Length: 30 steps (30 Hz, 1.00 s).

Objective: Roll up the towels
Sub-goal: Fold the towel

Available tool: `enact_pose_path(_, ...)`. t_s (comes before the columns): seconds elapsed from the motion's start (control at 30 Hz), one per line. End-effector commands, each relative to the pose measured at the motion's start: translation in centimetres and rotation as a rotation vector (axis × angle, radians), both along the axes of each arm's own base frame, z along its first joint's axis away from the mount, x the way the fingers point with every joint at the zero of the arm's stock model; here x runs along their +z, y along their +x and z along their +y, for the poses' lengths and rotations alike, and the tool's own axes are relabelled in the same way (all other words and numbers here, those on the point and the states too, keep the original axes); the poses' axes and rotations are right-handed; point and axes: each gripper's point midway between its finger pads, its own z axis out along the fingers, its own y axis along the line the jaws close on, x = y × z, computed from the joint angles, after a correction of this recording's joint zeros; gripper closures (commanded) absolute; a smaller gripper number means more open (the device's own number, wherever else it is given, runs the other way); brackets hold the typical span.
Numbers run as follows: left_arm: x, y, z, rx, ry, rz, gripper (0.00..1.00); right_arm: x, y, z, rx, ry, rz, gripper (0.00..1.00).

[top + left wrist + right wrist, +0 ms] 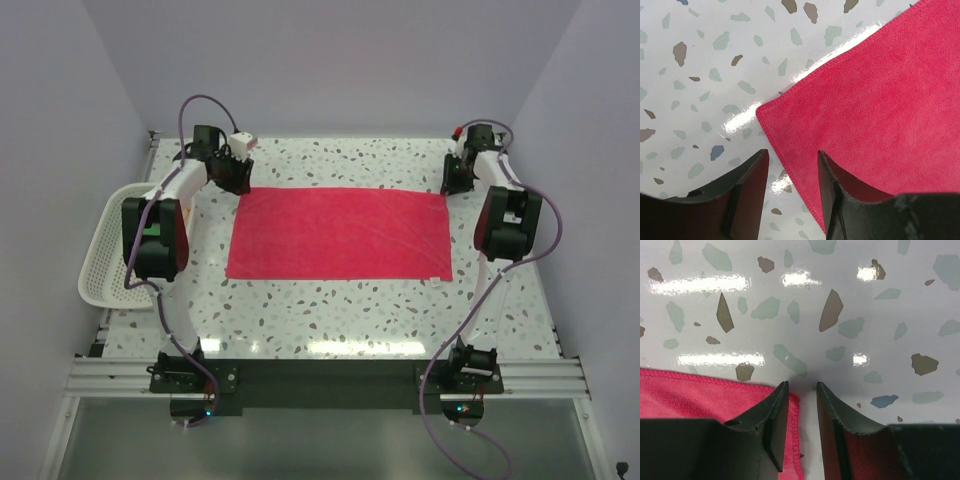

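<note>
Towel (340, 233) flat on desk (320, 310); my left gripper (792, 156) and right gripper (802, 386), both parted, apparently straddle its corners.

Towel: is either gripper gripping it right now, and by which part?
Nothing is held. The left gripper stands open over the far-left corner of the pink-red towel; the right gripper is open at its far-right corner.

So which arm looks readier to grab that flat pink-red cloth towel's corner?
Probably right: the right gripper is open low at the corner of the pink-red cloth towel; the left gripper is still higher above the table.
</note>
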Motion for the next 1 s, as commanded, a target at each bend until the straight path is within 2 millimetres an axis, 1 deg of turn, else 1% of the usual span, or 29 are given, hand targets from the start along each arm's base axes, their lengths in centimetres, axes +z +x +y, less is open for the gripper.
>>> enact_pose_path(0.0, 1.2, 1.2, 0.2, 0.013, -0.007, -0.040, 0.51, 0.9, -0.1, 1.0, -0.023, 0.104, 0.016, 0.67)
enact_pose_path(0.03, 1.2, 1.2, 0.2, 0.011, -0.005, -0.041, 0.51, 0.9, -0.1, 0.7, -0.031, 0.113, 0.019, 0.66)
enact_pose_path(0.07, 1.1, 1.2, 0.3, 0.015, -0.004, -0.038, 0.51, 0.7, -0.2, 0.9, -0.035, 0.137, 0.026, 0.66)
enact_pose_path(0.1, 1.1, 1.2, 0.2, 0.012, -0.006, -0.039, 0.51, 0.9, -0.1, 0.9, -0.039, 0.151, 0.025, 0.66)
enact_pose_path(0.2, 0.9, 1.2, 0.3, 0.014, -0.007, -0.034, 0.51, 0.7, -0.4, 0.8, -0.047, 0.187, 0.040, 0.67)
enact_pose_path(0.43, 0.9, 1.3, 0.3, 0.012, -0.001, -0.037, 0.51, 0.7, -0.8, 0.2, -0.046, 0.201, 0.050, 0.69)
enact_pose_path(0.5, 0.9, 1.4, 0.3, 0.014, -0.001, -0.037, 0.51, 0.4, -0.7, 0.2, -0.041, 0.208, 0.051, 0.71)
enact_pose_path(0.53, 0.6, 1.5, 0.4, 0.016, -0.002, -0.029, 0.51, 0.3, -0.6, 0.3, -0.039, 0.216, 0.052, 0.72)
enact_pose_path(0.6, 0.7, 1.6, 0.3, 0.017, -0.005, -0.016, 0.51, 0.3, -0.6, 0.7, -0.032, 0.235, 0.055, 0.75)
enact_pose_path(0.63, 0.3, 1.5, 0.2, 0.017, -0.008, -0.005, 0.51, 0.4, -0.6, 0.8, -0.030, 0.239, 0.054, 0.75)
enact_pose_path(0.67, 0.3, 1.6, 0.2, 0.016, -0.007, -0.007, 0.51, 0.4, -0.6, 0.8, -0.030, 0.245, 0.053, 0.75)
enact_pose_path(0.83, 0.0, 1.7, 0.2, 0.016, -0.009, 0.000, 0.51, 0.1, -0.8, 1.4, -0.017, 0.272, 0.066, 0.75)
enact_pose_path(0.93, 0.0, 1.7, 0.2, 0.019, -0.005, -0.002, 0.51, -0.4, -1.3, 1.5, -0.016, 0.274, 0.082, 0.77)
enact_pose_path(0.97, -0.1, 1.7, 0.3, 0.019, -0.004, 0.000, 0.51, -0.4, -1.4, 1.6, -0.013, 0.278, 0.084, 0.79)
